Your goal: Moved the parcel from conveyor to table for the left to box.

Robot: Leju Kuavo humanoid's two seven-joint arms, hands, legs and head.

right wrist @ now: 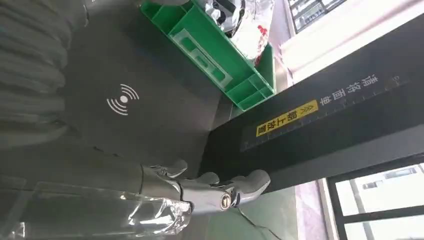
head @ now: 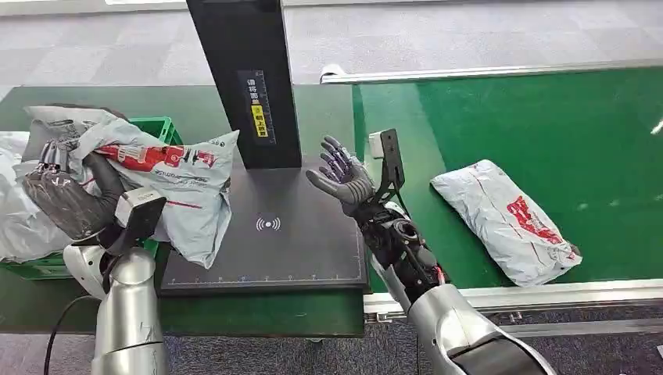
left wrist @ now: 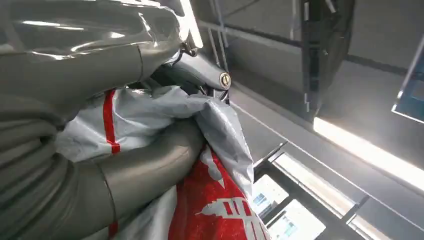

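Grey carpet surrounds a dark green table (head: 313, 109) that meets a bright green conveyor (head: 547, 125) on its right. On the table lies a black scanner pad (head: 297, 242) with a white wireless symbol, and a black post (head: 246, 78) bearing a yellow label rises from the pad's far edge. The left hand (head: 59, 191) grips a grey parcel (head: 168, 183) with red print, holding it above the pad's left edge, in front of a green crate (head: 160, 129) at the table's left side. The right hand (head: 342, 173) hovers over the pad's right edge with its fingers spread apart, holding nothing. A second grey parcel (head: 508, 219) lies on the conveyor near its front edge.
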